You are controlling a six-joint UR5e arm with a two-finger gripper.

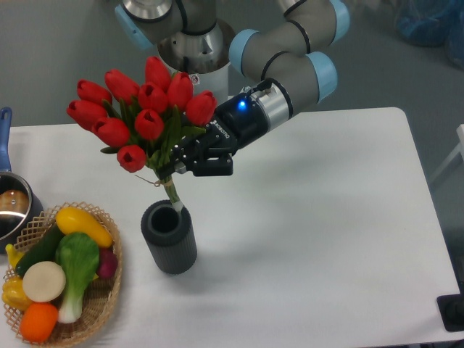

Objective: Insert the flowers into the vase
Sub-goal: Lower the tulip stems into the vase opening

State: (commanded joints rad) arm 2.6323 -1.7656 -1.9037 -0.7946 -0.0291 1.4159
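Wicker basket (101, 304) beside vase (169, 238); pincer (185, 165) grips flowers (138, 112).

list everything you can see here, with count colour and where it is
flowers: one bunch, red buds with green leaves, held above the vase, stem tips at its mouth
vase: one, dark grey ribbed, standing left of the table's centre
basket: one, tan wicker, front left corner, holding toy vegetables in yellow, green, white, orange and purple
pot: one, shiny metal with blue handle, left edge, partly cut off
table: one, white
tool: one, black, shut on the flowers' stems
arm: one, grey with light blue joints, reaching in from the back
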